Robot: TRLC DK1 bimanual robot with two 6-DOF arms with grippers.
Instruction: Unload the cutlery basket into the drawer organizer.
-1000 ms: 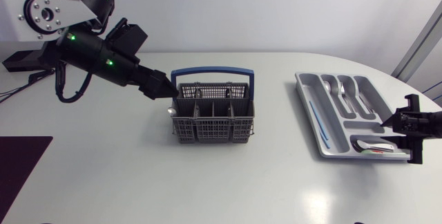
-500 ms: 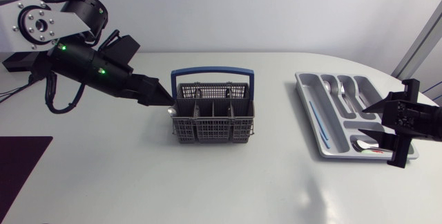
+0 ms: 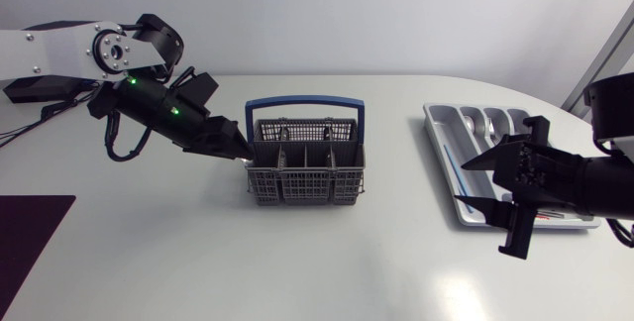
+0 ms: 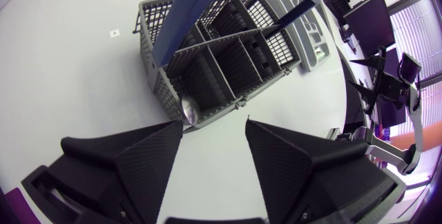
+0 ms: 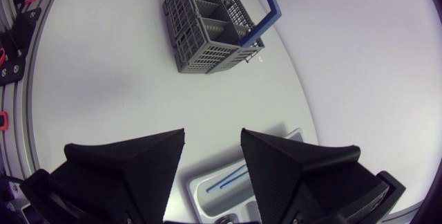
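Observation:
The grey cutlery basket (image 3: 305, 172) with a blue handle (image 3: 304, 105) stands mid-table. My left gripper (image 3: 238, 151) is at its left end, tilted down, open. In the left wrist view a spoon's bowl (image 4: 190, 111) sticks out of the basket's (image 4: 228, 58) corner compartment, just ahead of one fingertip of that gripper (image 4: 214, 124); nothing lies between the fingers. The grey drawer organizer (image 3: 433, 121) on the right holds spoons and two thin blue sticks. My right gripper (image 3: 466, 182) hovers over the organizer's left edge, open and empty (image 5: 213, 137), with the basket (image 5: 214, 23) far ahead.
A dark mat (image 3: 30, 232) lies at the table's front left corner. White tabletop (image 3: 396, 252) stretches between basket and organizer and along the front. The organizer's near end (image 5: 224, 182) shows between my right fingers.
My left gripper came down to the basket's left end and its fingers narrowed. My right gripper rose off the organizer's front compartment and moved left, with its jaws a little wider.

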